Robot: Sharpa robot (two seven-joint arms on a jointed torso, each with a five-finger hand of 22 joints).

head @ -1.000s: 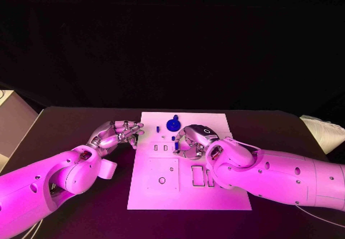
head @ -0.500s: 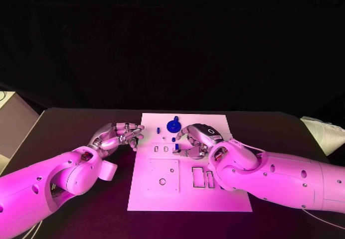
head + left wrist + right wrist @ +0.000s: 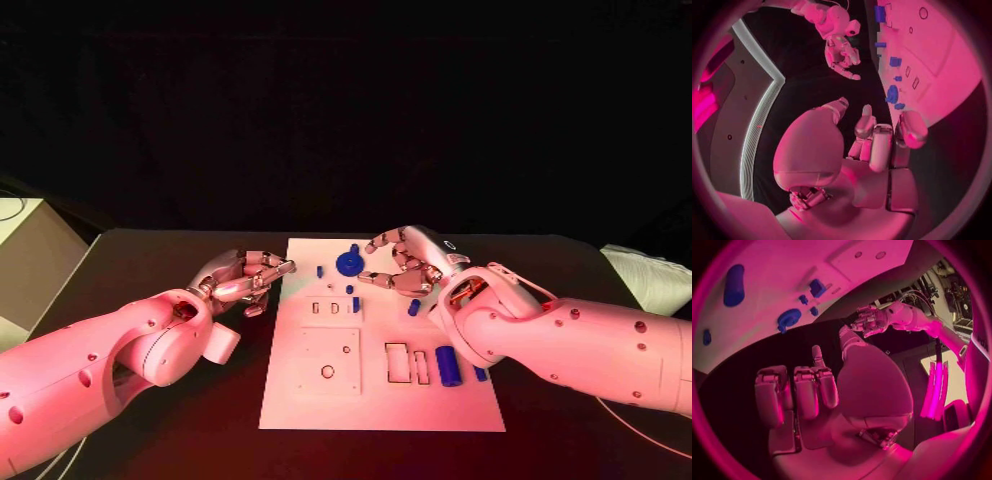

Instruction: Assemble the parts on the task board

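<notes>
Task board (image 3: 378, 385): smooth matt white plate, plastic-like. Parts, e.g. round piece (image 3: 348, 264) and cylinder (image 3: 449, 365): smooth blue plastic, slight sheen. Table (image 3: 144, 262): matt black. Arm shells glossy, smooth; left hand (image 3: 248, 278) and right hand (image 3: 408, 262) metallic, shiny.

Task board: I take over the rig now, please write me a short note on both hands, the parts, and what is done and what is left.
Left hand: beside the board's left edge, fingers curled, holds nothing that shows.
Right hand: raised over the far end of the board; whether it holds a part cannot be told.
Parts: round blue part at the far end, small pin left of it, blue cylinder beside the slots on the right, small piece under the right hand.
Done: cannot tell which parts are seated.
Left: the rectangular slots look unfilled.
</notes>
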